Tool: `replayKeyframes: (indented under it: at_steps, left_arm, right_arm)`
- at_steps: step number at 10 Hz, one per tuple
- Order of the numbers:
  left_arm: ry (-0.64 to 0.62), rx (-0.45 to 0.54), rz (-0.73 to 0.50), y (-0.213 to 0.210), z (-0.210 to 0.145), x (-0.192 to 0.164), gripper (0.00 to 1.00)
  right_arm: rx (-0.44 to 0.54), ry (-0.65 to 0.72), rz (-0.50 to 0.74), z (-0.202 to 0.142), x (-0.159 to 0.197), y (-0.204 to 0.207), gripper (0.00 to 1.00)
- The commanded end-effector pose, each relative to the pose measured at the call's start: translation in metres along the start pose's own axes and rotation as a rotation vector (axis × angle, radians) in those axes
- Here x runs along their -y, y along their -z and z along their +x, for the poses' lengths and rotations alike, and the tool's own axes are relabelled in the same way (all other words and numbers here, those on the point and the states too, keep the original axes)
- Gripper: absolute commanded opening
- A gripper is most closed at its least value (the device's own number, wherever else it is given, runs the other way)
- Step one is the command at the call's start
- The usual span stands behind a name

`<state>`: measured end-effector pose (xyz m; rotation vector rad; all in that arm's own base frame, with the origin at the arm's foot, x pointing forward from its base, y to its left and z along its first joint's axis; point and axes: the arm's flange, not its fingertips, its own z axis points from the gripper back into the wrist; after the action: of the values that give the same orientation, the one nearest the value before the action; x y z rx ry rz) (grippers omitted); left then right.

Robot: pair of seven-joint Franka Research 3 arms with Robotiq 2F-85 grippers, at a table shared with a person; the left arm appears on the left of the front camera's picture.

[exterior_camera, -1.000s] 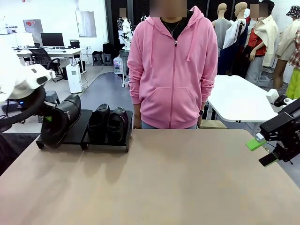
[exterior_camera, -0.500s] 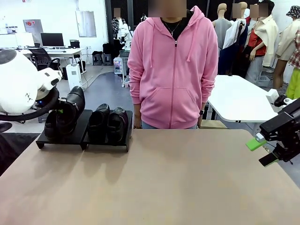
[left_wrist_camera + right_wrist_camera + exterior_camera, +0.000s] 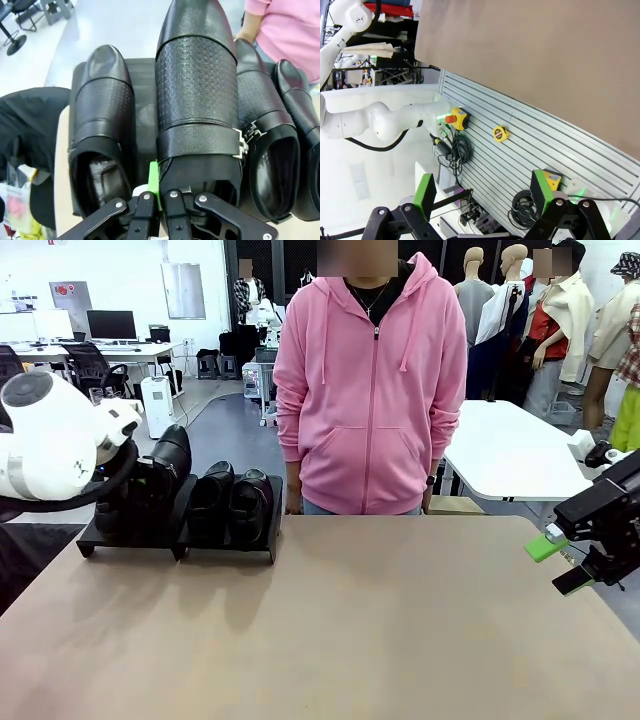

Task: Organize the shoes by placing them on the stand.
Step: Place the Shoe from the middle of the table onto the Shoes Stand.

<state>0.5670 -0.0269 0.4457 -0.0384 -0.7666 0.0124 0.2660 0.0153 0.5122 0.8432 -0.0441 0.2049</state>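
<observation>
My left gripper (image 3: 128, 490) (image 3: 160, 187) is shut on the heel rim of one black glossy shoe (image 3: 163, 472) (image 3: 197, 90). It holds that shoe over the left platform of the stand (image 3: 225, 545) (image 3: 145, 107), toe pointing away from me. Another shoe (image 3: 97, 130) lies on the same platform just to its left. The right platform carries two more shoes (image 3: 212, 495) (image 3: 250, 502) side by side. I cannot tell whether the held shoe rests on the platform. At the table's right edge my right gripper (image 3: 560, 560) (image 3: 484, 192) hangs open and holds nothing.
A person in a pink hoodie (image 3: 370, 390) stands behind the table's far edge, arms down, one hand (image 3: 247, 35) close to the stand. The brown tabletop (image 3: 350, 630) stretches bare between stand and right gripper. A white table (image 3: 510, 450) stands behind on the right.
My left arm has carried the shoe to the right and farther over the left platform, and its toe is still raised. The right arm has not moved.
</observation>
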Motion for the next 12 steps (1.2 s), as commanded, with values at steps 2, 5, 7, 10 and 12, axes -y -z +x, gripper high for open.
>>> replayKeyframes:
  at_steps: [2, 5, 7, 10, 12]
  left_arm:
    - [-0.008, 0.02, -0.025, 0.014, 0.002, -0.012, 0.0]
    - [-0.012, 0.012, -0.014, 0.017, 0.002, -0.013, 0.36]
    - [-0.014, 0.015, -0.005, 0.015, 0.004, -0.013, 1.0]
    - [-0.03, 0.034, -0.007, 0.004, 0.005, -0.013, 1.0]
    - [-0.021, 0.064, -0.032, -0.017, 0.006, -0.009, 1.0]
  right_arm:
    - [0.007, -0.028, 0.023, 0.002, 0.0, -0.001, 1.0]
    - [0.007, -0.028, 0.023, 0.002, 0.0, -0.001, 1.0]
    - [0.007, -0.028, 0.023, 0.002, 0.0, -0.001, 1.0]
    - [0.007, -0.028, 0.023, 0.002, 0.0, -0.001, 1.0]
    - [0.007, -0.028, 0.023, 0.002, 0.0, -0.001, 1.0]
